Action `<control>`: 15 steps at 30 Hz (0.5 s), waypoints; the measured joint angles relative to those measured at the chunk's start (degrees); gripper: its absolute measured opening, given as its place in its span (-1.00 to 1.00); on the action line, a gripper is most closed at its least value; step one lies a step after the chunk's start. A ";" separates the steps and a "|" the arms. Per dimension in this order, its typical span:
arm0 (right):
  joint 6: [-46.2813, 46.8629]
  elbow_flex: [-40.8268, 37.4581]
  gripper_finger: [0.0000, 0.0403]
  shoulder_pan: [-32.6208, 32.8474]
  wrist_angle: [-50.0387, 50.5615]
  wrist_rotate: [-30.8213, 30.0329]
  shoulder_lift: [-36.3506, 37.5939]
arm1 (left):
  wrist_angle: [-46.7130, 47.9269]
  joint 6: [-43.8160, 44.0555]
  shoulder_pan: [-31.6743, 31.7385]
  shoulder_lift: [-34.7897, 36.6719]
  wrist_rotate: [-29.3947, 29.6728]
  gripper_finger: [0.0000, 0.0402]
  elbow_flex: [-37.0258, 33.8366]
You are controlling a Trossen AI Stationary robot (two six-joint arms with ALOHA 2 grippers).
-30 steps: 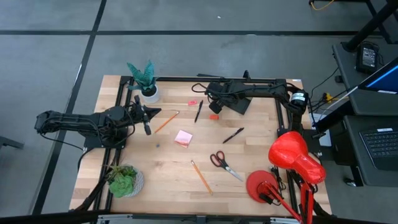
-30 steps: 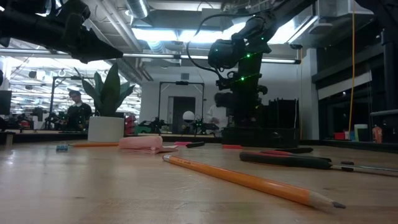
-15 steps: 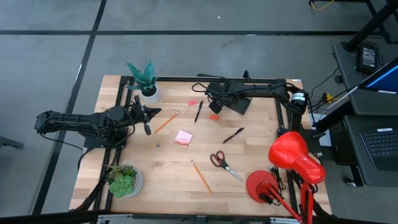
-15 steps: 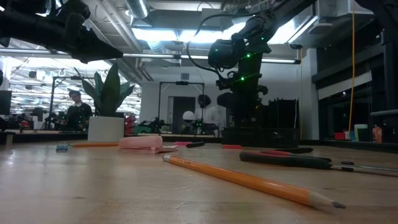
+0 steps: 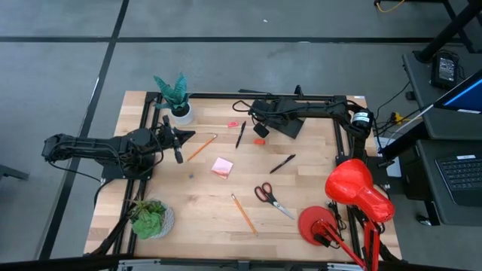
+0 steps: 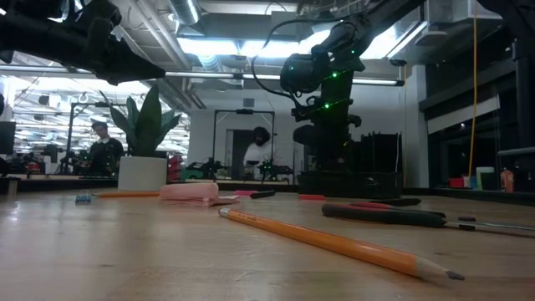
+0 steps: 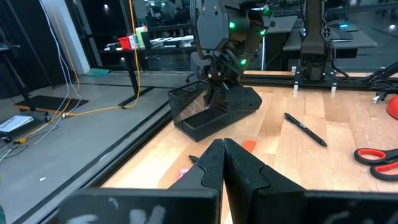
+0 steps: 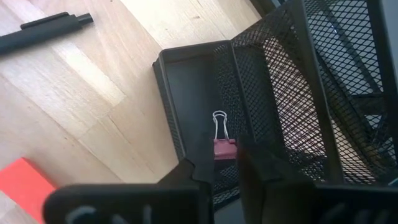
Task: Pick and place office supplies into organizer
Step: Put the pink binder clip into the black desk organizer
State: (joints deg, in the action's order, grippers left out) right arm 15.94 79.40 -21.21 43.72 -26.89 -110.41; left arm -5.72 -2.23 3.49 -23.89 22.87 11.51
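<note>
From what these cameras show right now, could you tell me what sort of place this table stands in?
Probably a robotics lab or workshop. The wooden table sits in a black metal frame on a bare grey floor, a laptop stands on a bench beside it, and the low view shows a person among more equipment in the open hall behind.

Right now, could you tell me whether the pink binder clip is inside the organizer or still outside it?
Inside. In the right wrist view the pink binder clip lies on the floor of the organizer's front tray, beside the mesh wall, just ahead of the right claw.

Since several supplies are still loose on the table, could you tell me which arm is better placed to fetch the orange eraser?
Probably the right: its gripper hangs over the organizer, right beside the eraser. The left gripper waits farther off, by the white-potted plant.
</note>
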 joint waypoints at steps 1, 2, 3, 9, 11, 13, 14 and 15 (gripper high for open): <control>-0.12 0.00 -0.81 0.00 -0.02 0.00 0.00 | 0.01 0.01 0.00 0.00 -0.02 -0.98 0.00; -0.53 0.00 -0.79 0.00 -0.02 0.00 0.00 | 0.01 0.01 0.00 0.01 0.00 -0.98 0.00; -1.15 0.00 -0.74 0.00 -0.02 0.00 0.00 | -0.01 -0.01 0.00 0.01 -0.02 -0.98 0.00; -1.50 0.00 -0.19 0.00 -0.04 0.00 0.00 | -0.01 -0.01 0.00 0.00 -0.01 -0.98 0.00; -1.58 0.00 -0.05 0.00 -0.03 -0.01 0.00 | 0.00 0.01 0.00 0.00 -0.01 -0.98 0.00; -2.68 0.00 0.06 0.00 0.16 0.00 0.00 | 0.00 0.01 0.00 0.01 -0.01 -0.98 0.00; -3.24 0.00 0.10 0.00 0.36 0.00 0.00 | 0.01 0.01 0.00 -0.01 -0.02 -0.98 0.00; -3.86 0.00 0.13 0.00 0.59 0.00 0.00 | 0.01 -0.01 0.00 0.00 0.00 -0.98 0.00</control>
State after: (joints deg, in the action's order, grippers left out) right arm 12.09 79.40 -21.21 44.31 -26.89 -110.41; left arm -5.72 -2.24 3.49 -23.88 22.87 11.51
